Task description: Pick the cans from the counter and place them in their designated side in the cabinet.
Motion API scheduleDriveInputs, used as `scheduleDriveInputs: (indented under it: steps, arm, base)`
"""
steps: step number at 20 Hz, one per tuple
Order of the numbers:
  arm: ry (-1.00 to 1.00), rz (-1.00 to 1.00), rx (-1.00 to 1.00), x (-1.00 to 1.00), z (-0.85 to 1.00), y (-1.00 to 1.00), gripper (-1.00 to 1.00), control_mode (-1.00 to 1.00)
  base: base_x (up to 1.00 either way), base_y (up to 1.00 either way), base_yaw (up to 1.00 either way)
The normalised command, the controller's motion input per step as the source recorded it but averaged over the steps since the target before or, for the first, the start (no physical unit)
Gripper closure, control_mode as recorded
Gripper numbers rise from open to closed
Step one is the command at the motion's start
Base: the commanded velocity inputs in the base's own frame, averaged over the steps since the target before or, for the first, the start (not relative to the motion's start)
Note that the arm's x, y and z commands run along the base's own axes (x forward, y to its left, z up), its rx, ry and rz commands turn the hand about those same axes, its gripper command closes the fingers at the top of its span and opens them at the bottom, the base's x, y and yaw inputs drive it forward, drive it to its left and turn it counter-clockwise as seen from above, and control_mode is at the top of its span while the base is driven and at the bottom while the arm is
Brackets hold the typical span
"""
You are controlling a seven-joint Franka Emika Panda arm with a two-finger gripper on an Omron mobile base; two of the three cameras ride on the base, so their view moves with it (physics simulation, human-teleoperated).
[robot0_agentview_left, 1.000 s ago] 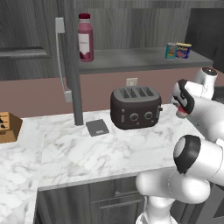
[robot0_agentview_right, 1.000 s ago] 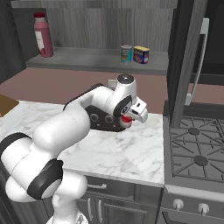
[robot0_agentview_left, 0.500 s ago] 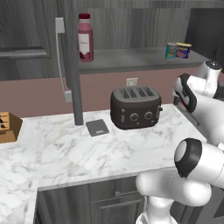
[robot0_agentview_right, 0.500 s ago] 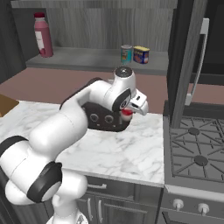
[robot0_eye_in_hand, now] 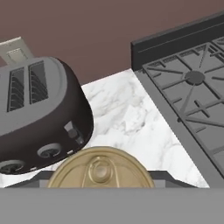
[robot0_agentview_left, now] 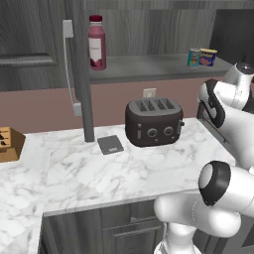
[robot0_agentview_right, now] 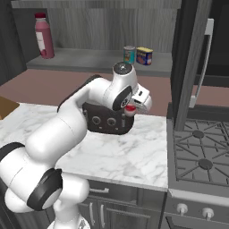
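My gripper (robot0_agentview_right: 129,112) is shut on the red can (robot0_agentview_right: 130,109), holding it well above the counter (robot0_agentview_right: 129,152) by the toaster's right end. In the hand view the can's tan top (robot0_eye_in_hand: 100,171) sits low between the jaws. The teal-blue can (robot0_agentview_right: 129,54) stands on the cabinet shelf (robot0_agentview_right: 85,60), toward its right side; it appears in the left base view too (robot0_agentview_left: 193,57). Both cabinet doors hang open, one on the right (robot0_agentview_right: 193,58) and one on the left (robot0_agentview_left: 82,74).
A dark toaster (robot0_agentview_left: 151,121) stands mid-counter with a small grey scale (robot0_agentview_left: 110,144) to its left. A blue tin with a yellow top (robot0_agentview_right: 144,56) stands beside the teal can, a tall dark-red bottle (robot0_agentview_right: 42,41) at the shelf's left. A stove (robot0_agentview_right: 201,156) borders the counter on the right.
The arm has risen and carried the red can up and back toward me. The grip has stayed the same.
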Motion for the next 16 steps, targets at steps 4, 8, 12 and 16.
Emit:
scheduleDriveInputs:
  steps: [4, 8, 12, 16]
  arm:
    - [-0.08, 0.02, -0.04, 0.0, 0.27, 0.02, 1.0, -1.0]
    - [-0.07, 0.02, -0.04, 0.0, 0.27, 0.03, 1.0, -1.0]
    - [-0.07, 0.02, -0.05, 0.0, 0.28, 0.03, 1.0, -1.0]
    - [-0.06, 0.02, -0.06, 0.0, 0.28, 0.05, 1.0, -1.0]
  base:
    - [0.0, 0.0, 0.0]
    - [0.0, 0.0, 0.0]
    - [0.0, 0.0, 0.0]
    - [0.0, 0.0, 0.0]
